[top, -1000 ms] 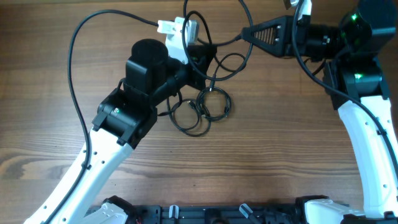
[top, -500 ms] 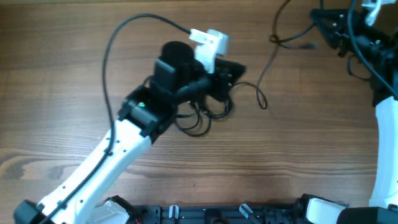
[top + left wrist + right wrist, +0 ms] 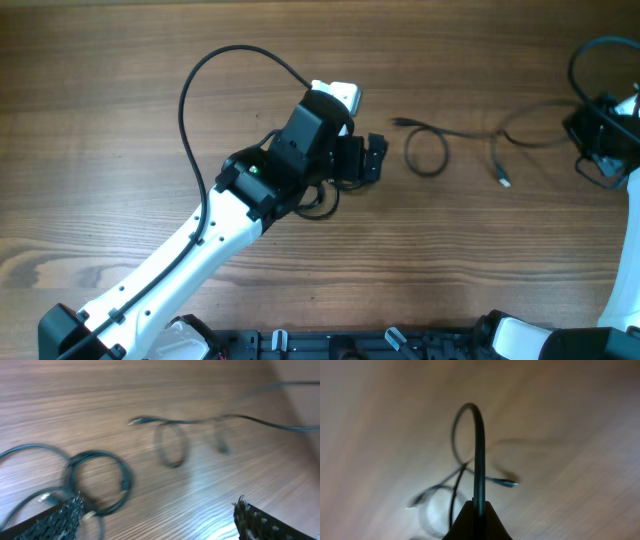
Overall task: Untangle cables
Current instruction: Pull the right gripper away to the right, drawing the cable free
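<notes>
The left gripper (image 3: 373, 160) hangs spread wide mid-table, just right of the coils (image 3: 128, 480). One cable (image 3: 420, 127) runs rightward with a loop to the right gripper (image 3: 585, 128) at the right edge, which is pinched on that cable. Open wooden table (image 3: 120, 80) stretches far and left of the arms.

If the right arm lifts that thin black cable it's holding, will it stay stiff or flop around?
Probably floppy: the cable arches from the right fingers and trails in a loose loop on the table. Likely light, being so thin. Pushed, it would probably bend and slide, not roll.
</notes>
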Controlling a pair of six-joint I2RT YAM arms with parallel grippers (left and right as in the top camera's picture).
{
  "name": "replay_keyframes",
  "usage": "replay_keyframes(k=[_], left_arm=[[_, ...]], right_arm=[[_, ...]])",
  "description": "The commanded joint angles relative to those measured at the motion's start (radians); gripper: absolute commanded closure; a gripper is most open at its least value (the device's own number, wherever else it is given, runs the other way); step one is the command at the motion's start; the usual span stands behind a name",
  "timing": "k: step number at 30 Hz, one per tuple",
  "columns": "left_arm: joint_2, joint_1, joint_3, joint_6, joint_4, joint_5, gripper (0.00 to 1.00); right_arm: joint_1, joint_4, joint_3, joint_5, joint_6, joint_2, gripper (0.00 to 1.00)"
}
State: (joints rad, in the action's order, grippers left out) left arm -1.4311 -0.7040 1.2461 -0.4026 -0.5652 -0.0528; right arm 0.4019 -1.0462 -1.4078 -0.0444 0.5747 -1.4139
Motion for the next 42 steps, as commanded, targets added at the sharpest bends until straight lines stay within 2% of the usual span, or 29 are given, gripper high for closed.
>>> replay_keyframes(k=[1, 2, 4, 6, 8, 10, 11, 15, 16, 19, 21, 28, 31, 37, 40, 42], left_arm=[[-0.005, 0.002, 0.001, 0.001, -0.043, 0.1, 0.0], [-0.005, 0.002, 0.001, 0.002, -0.058, 0.1, 0.0], [-0.005, 0.002, 0.001, 0.001, -0.069, 0.1, 0.0], [-0.005, 0.002, 0.001, 0.001, -0.079, 0.1, 0.0], [-0.005, 0.002, 0.001, 0.001, -0.084, 0.1, 0.0], [-0.005, 0.002, 0.001, 0.002, -0.084, 0.1, 0.0], [-0.005, 0.002, 0.001, 0.001, -0.084, 0.1, 0.0], [-0.006, 0.002, 0.001, 0.001, -0.082, 0.1, 0.0], [-0.006, 0.002, 0.001, 0.001, -0.082, 0.1, 0.0], [-0.006, 0.002, 0.001, 0.001, -0.083, 0.1, 0.0], [-0.006, 0.002, 0.001, 0.001, -0.082, 0.1, 0.0], [-0.01, 0.002, 0.001, 0.001, -0.081, 0.099, 0.0], [-0.023, 0.002, 0.001, 0.001, -0.084, 0.099, 0.0], [-0.024, 0.002, 0.001, 0.001, -0.083, 0.099, 0.01], [-0.024, 0.002, 0.001, 0.001, -0.083, 0.099, 0.0], [-0.024, 0.002, 0.001, 0.002, -0.082, 0.099, 0.0]], right_arm=[[0.002, -0.016, 0.008, 0.408, 0.061, -0.007, 0.95], [0.002, -0.019, 0.009, 0.403, 0.061, -0.019, 0.83], [0.002, -0.033, 0.009, 0.346, 0.06, -0.042, 0.77], [0.001, -0.047, 0.009, 0.238, 0.051, -0.075, 0.53], [0.001, -0.072, 0.009, 0.135, -0.017, -0.106, 0.22], [-0.001, -0.11, 0.009, 0.047, -0.08, -0.138, 0.08], [-0.002, -0.127, 0.009, 0.033, -0.091, -0.153, 0.05], [-0.047, -0.189, 0.009, -0.196, -0.234, -0.234, 0.04], [-0.063, -0.19, 0.01, -0.19, -0.235, -0.246, 0.05], [-0.126, -0.145, 0.01, -0.015, -0.185, -0.3, 0.0], [-0.128, -0.132, 0.01, 0.148, -0.016, -0.332, 0.0], [-0.135, -0.101, 0.01, 0.139, 0.009, -0.417, 0.0], [-0.135, -0.086, 0.01, 0.211, 0.093, -0.455, 0.0], [-0.131, -0.073, 0.01, 0.314, 0.107, -0.542, 0.0], [-0.122, -0.077, 0.01, 0.282, 0.101, -0.548, 0.0], [-0.122, -0.072, 0.009, 0.283, 0.015, -0.548, 0.0]])
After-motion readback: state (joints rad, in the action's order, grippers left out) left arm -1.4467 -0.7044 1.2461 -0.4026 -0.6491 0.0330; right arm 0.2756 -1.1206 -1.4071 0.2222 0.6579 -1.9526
